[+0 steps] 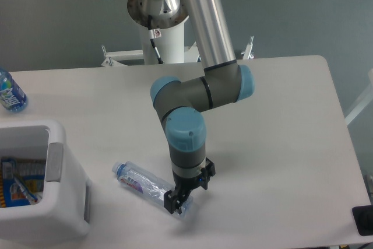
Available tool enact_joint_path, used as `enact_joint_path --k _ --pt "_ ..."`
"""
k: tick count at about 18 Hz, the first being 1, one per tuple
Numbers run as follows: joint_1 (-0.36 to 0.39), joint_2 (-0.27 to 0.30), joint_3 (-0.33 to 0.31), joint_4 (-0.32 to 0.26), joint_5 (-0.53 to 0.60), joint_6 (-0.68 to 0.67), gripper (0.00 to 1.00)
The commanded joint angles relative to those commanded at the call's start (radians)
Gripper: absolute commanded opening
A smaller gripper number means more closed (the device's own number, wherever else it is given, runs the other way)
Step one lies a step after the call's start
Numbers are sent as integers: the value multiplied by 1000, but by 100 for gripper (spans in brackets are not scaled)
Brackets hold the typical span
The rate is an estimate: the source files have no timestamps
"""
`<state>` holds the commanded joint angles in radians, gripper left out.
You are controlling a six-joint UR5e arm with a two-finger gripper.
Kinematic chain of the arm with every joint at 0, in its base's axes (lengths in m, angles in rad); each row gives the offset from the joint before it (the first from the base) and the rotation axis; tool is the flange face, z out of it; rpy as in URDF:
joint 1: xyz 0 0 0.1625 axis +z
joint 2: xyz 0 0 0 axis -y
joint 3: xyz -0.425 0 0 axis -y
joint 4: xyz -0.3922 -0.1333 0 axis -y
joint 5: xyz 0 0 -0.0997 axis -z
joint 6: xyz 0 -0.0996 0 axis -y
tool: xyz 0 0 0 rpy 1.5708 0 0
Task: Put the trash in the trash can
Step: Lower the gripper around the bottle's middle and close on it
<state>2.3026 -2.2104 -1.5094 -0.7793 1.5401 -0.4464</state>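
Trash can [55,202]: at table [291,121] front-left corner. Crushed bottle [148,186]: on table, right of trash can. Water bottle [10,93]: behind trash can.

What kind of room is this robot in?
Probably a robot lab or test room. A big arm is bolted to a stand behind a plain white table, the floor is bare grey, and the table holds only practice things: a crushed bottle, a water bottle and a white bin.

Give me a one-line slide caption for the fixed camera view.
UR5e gripper coming down above the base end of a crushed bottle lying on the table, beside the white trash can.
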Motion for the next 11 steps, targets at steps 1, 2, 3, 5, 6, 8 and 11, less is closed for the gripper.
enact_joint_path --k 1,2,3,5,6,8,11 --pt "-6 -11 -2 0 0 0 100" --pt "-12 -23 -3 0 0 2 100" --pt "-18 -37 -2 0 2 2 100" --pt "-19 -43 -3 -2 2 2 100" --pt "-19 -43 -3 -2 2 2 100" --pt "-19 -48 -3 -2 5 2 100" --pt "-19 -52 -2 -2 8 3 100"
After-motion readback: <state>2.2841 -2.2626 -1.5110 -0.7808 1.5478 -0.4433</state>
